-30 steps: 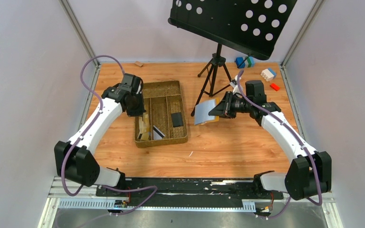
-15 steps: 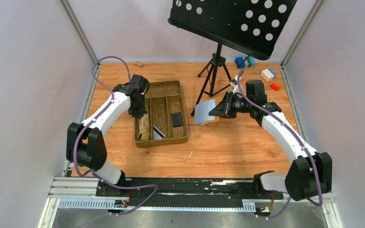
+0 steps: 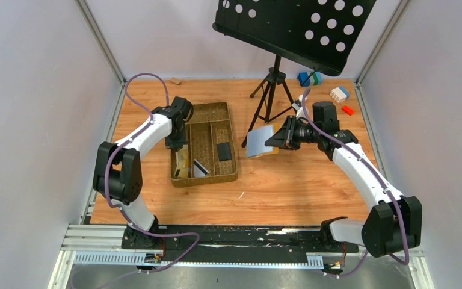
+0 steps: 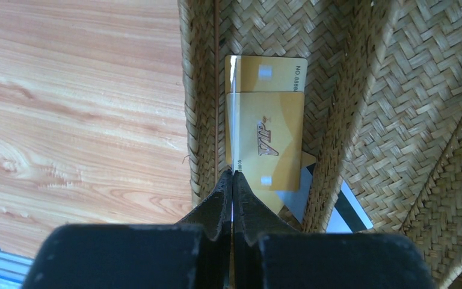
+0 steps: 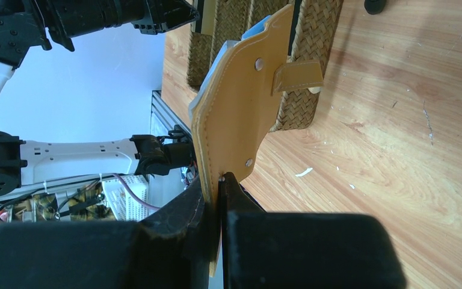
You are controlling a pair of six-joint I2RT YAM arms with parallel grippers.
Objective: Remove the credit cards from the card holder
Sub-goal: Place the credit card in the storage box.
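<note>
Left fingers (image 4: 225, 189) closed on a thin card; right fingers (image 5: 231, 186) pinching the open card holder (image 3: 260, 141).
The left tips hang over the left compartment of the woven tray (image 3: 207, 176), by the near edge of two overlapping gold cards (image 4: 267, 138); contact unclear. A striped card (image 3: 200, 167) and a black card (image 3: 224, 150) lie in other compartments. The holder hangs above bare table (image 3: 289, 186) right of the tray, mustard outside, grey-blue inside, with a tripod (image 3: 271, 90) close behind.
</note>
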